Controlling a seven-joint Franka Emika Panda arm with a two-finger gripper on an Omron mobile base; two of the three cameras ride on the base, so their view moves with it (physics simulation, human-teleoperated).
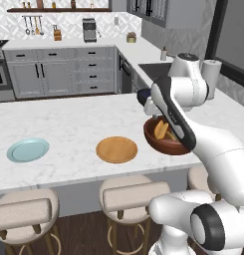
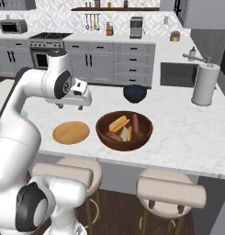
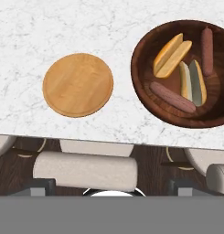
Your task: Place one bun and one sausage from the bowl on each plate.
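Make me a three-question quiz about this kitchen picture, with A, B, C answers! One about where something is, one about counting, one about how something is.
1. Where is the wooden bowl?
A. On a stool
B. On the counter beside the orange plate
C. In the sink

2. How many sausages are in the bowl?
A. Two
B. Five
C. None

3. How is the pale blue-green plate?
A. Bare
B. Holding a bun
C. Upside down on the floor

Answers: 1 B, the hand view shows bowl and plate side by side on the marble. 2 A, one sausage lies low, another by the rim. 3 A, the left base view shows nothing on it.
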